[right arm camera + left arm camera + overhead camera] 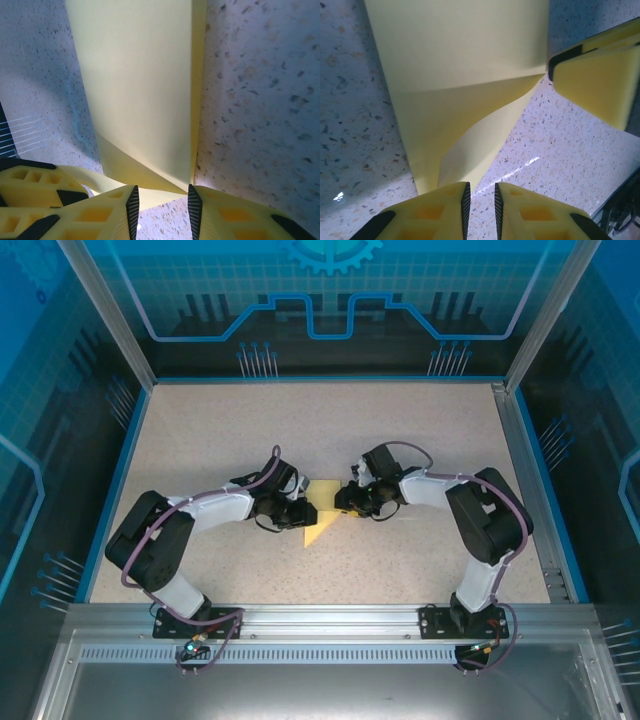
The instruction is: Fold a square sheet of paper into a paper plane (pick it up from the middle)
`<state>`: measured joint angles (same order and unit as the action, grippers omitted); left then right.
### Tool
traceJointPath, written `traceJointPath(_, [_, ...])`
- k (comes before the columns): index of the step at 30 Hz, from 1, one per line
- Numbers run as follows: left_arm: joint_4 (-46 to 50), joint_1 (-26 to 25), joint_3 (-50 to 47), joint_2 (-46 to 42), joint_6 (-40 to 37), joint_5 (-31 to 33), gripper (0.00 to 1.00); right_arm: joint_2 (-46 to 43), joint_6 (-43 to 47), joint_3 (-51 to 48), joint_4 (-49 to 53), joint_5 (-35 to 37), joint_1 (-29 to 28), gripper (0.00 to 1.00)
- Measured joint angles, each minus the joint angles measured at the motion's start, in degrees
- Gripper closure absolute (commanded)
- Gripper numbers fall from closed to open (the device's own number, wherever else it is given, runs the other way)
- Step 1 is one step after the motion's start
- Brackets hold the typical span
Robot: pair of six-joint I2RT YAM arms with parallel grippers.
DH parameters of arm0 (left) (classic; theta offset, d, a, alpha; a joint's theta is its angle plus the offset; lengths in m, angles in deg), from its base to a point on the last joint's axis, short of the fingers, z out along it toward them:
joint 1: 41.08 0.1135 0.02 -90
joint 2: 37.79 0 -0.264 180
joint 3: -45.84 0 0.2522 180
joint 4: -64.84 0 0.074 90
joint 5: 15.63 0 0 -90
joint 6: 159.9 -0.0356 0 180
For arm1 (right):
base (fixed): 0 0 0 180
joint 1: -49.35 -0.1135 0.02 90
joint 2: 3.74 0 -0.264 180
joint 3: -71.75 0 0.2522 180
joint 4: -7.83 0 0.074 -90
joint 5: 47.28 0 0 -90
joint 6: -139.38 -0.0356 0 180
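Note:
The square sheet of paper (323, 515) lies folded on the speckled table (400, 440), between my two grippers. It is pale yellow, with a raised flap and a pointed lower corner. In the left wrist view the paper (460, 75) narrows toward my left gripper (481, 187). That gripper's jaws stand slightly open with bare table between them, and the paper's tip is at the left finger (455, 192). In the right wrist view the paper (140, 90) rises in front of my right gripper (162, 192), which is open with the fold's lower corner at its tips. From above, the left gripper (300, 512) and right gripper (346, 502) face each other across the sheet.
Blue walls and aluminium posts enclose the table. A metal rail (320, 620) with both arm bases runs along the near edge. Each gripper appears in the other's wrist view: the right gripper (592, 75) and the left gripper (30, 185).

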<state>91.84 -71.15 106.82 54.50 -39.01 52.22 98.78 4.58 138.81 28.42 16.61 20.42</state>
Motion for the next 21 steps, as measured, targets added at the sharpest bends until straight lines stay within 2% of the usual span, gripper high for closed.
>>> traceJointPath(5, [0.4,0.0,1.0,0.5,0.0,1.2,0.79,-0.6,-0.2,-0.6,0.0,0.7,0.1,0.63])
traceJointPath(21, [0.4,0.0,1.2,0.7,0.1,2.0,0.77,2.5,-0.9,-0.7,-4.6,-4.0,-0.8,0.67])
